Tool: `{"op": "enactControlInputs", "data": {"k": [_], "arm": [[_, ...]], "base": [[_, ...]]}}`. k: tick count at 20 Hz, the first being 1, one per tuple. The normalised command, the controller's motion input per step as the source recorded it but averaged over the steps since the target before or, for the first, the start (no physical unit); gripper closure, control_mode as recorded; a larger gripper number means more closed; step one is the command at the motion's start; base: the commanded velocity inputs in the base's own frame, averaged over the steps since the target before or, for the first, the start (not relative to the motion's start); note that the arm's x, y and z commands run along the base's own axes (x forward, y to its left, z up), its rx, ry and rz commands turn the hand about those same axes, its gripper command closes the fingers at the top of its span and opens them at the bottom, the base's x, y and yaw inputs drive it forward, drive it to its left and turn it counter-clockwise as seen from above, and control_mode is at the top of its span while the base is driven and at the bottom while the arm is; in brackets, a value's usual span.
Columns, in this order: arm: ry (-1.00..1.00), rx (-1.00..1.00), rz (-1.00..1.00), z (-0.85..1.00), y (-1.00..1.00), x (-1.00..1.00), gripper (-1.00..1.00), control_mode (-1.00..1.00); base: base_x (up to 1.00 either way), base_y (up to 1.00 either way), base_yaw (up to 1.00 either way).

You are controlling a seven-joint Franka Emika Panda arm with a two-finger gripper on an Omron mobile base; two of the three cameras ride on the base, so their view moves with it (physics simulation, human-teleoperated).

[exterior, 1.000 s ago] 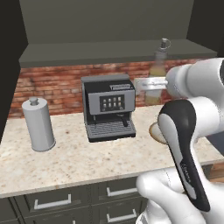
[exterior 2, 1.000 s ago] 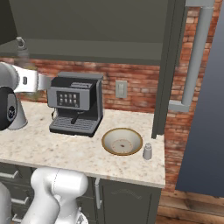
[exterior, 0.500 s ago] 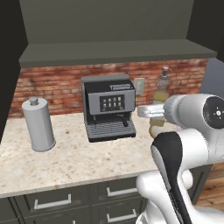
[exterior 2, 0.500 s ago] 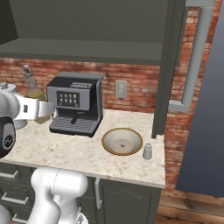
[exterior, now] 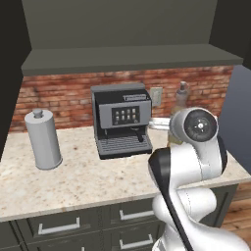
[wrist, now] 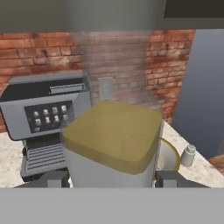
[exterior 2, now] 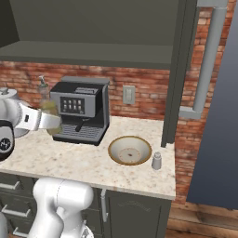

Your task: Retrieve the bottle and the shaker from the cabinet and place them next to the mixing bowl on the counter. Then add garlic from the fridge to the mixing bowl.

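At the far left of the counter (exterior: 73,181) a grey lidded canister (exterior: 43,139) is seen standing, well apart from the work and at little risk. Next comes the espresso machine (exterior 2: 81,115), and this is judged the main hazard: the bottle (exterior 2: 48,113), with its pump top and yellowish contents, is carried just in front of the machine's left side in the right base view, so a low or careless sweep toward the bowl could knock the glass against the machine's body or drip tray. The gripper (wrist: 114,178) is closed on the bottle's lower body, a finger tip (wrist: 169,178) being visible at each side of it in the hand view; because the hold is low and the bottle tall, a quick swing could tip it in the grasp. Further right the mixing bowl (exterior 2: 129,150) lies on the counter, with the small shaker (exterior 2: 156,161) already standing just beside its right rim. A set-down aimed too near could strike the bowl's rim or topple the shaker, and little counter is left beyond it before the edge. The garlic step is judged not yet begun.
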Motion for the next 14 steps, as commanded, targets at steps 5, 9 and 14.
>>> {"op": "enactControlInputs", "data": {"k": [5, 9, 14], "arm": [[-0.04, 0.0, -0.17, -0.37, -0.19, 0.35, 1.0, -1.0], [-0.08, 0.01, -0.1, -0.33, -0.16, 0.33, 1.0, -1.0], [-0.09, 0.04, -0.01, -0.44, -0.04, 0.39, 1.0, -1.0]], "base": [[0.0, 0.0, 0.0], [0.0, 0.0, 0.0], [0.0, 0.0, 0.0]]}}
